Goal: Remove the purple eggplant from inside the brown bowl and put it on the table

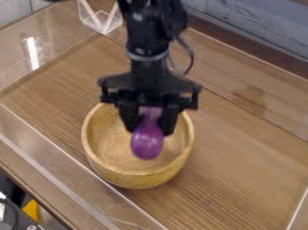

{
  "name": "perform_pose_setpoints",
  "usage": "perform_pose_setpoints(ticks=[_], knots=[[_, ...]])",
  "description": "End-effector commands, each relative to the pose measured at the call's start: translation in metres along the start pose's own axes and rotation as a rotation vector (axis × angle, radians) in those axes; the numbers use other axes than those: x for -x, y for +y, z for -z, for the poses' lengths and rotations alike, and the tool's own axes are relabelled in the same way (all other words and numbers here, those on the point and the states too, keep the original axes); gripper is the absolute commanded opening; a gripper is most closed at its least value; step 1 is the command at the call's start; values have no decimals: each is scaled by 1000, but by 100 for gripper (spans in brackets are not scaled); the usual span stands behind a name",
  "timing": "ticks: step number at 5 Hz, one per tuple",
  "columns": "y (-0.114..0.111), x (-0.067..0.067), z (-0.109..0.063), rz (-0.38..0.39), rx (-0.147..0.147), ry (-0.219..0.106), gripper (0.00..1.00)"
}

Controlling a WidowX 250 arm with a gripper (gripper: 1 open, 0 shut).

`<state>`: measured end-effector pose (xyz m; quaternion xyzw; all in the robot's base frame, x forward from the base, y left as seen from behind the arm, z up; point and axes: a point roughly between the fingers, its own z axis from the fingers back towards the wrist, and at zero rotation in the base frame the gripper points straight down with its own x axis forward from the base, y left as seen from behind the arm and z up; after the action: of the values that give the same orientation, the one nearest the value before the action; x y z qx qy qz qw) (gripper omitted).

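Observation:
The purple eggplant (147,140) hangs bulb-down from my gripper (149,121), whose two black fingers are shut on its upper end. It is lifted clear of the floor of the brown bowl (104,153) and hovers over the bowl's middle, about level with the rim. The round wooden bowl sits on the table (247,154) near the front. My black arm comes straight down from the top of the view, and the eggplant's stem end is hidden between the fingers.
Clear acrylic walls (56,195) edge the tabletop along the front and left. Bare wood-grain surface lies to the right of and behind the bowl. A pale brick-pattern wall (278,21) stands at the back.

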<state>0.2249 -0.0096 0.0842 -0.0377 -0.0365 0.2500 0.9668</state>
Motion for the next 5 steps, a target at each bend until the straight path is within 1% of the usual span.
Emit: perform_pose_setpoints(ticks=[1,2,3,4,5], knots=[[-5,-7,1,20,15,-57,0],[-4,-3,14,40,-4,-65,0],[-2,-5,14,31,-9,-79,0],[-2,-4,8,24,-9,-75,0],[-3,-4,2,19,-2,-73,0]])
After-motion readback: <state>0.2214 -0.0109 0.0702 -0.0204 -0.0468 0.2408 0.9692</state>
